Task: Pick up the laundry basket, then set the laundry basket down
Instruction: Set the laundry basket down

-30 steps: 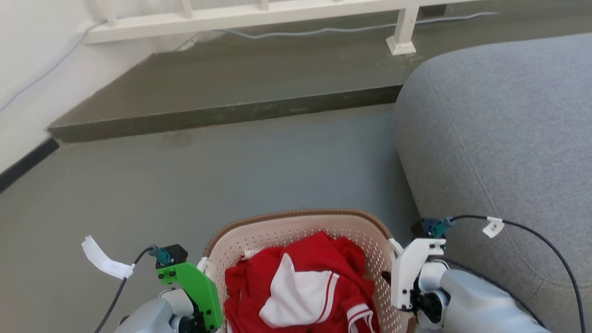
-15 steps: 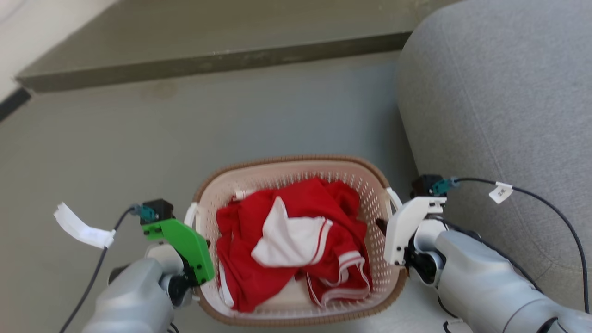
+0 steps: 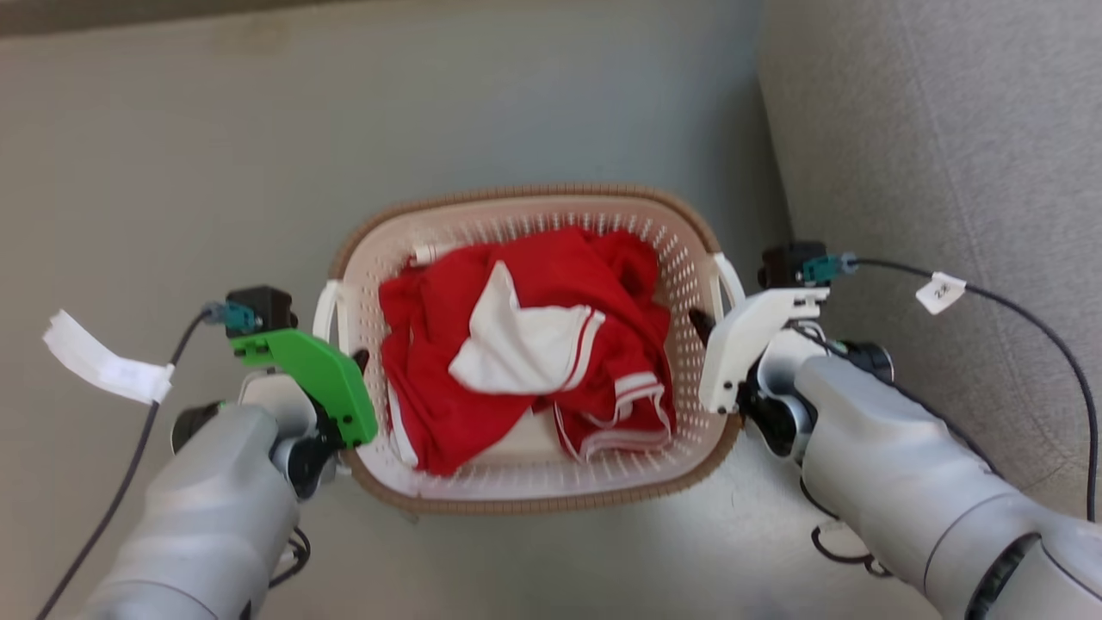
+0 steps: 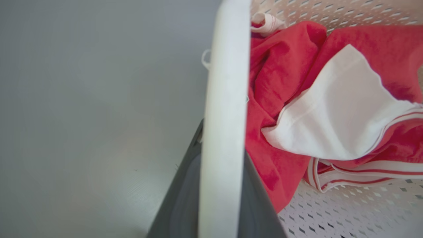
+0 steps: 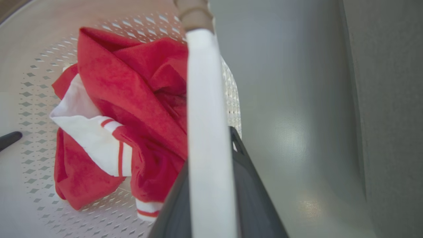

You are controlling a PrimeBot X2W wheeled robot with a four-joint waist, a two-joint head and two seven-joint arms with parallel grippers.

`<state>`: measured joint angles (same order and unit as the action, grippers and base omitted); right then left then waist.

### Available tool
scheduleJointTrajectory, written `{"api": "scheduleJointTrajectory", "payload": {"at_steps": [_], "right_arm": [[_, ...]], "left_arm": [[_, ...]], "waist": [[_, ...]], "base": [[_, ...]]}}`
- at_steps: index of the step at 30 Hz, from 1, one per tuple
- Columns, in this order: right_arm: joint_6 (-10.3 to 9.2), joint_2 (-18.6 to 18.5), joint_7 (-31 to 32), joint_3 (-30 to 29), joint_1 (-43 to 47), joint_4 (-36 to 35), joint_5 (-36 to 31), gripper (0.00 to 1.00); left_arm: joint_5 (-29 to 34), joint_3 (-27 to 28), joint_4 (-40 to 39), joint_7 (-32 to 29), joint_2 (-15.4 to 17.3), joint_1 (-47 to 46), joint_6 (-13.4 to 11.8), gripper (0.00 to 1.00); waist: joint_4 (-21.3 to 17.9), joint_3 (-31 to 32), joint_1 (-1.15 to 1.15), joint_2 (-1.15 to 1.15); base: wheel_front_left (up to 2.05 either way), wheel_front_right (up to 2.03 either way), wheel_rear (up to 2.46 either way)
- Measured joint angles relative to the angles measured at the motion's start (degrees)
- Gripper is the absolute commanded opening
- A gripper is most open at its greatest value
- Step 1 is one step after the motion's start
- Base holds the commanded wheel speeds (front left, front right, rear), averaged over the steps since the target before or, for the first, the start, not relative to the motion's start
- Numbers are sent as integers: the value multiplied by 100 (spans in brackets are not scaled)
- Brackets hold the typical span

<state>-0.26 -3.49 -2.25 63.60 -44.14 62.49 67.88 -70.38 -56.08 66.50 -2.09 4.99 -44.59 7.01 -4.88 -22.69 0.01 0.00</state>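
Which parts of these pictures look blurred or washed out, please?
Left wrist view: the laundry basket's handle is close and soft-edged. Right wrist view: its other handle blurs likewise, with pale glare on the floor. Head view: fairly sharp.

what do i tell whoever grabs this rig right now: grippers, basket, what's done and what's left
Left gripper: shut, fingers on either side of the left white handle of the laundry basket.
Right gripper: shut the same way on the right white handle.
Basket: level between the two arms, over the grey floor, close beside the grey sofa, with a red and white garment inside.
Done: both handles gripped. Whether the basket is off the floor cannot be told.
Left: complete the lift if needed, then set the basket down and open both grippers.
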Motion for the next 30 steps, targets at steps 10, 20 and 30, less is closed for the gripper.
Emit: {"api": "scheduleJointTrajectory", "payload": {"at_steps": [10,20,30], "right_arm": [[-191,12,-399,-33,-464,-70,-93,0],[-334,16,-716,-53,-743,-154,-107,0],[-407,-7,-881,-66,-1062,-146,-104,0]], "left_arm": [[90,5,-218,245,178,-480,4,0],[309,-108,-399,416,334,-834,10,0],[307,-118,-708,475,478,-1111,9,0]], "waist": [[1,-817,0,0],[-3,-1595,1,0],[18,-2273,0,0]], "base": [[0,0,0],[0,0,0],[0,0,0]]}}
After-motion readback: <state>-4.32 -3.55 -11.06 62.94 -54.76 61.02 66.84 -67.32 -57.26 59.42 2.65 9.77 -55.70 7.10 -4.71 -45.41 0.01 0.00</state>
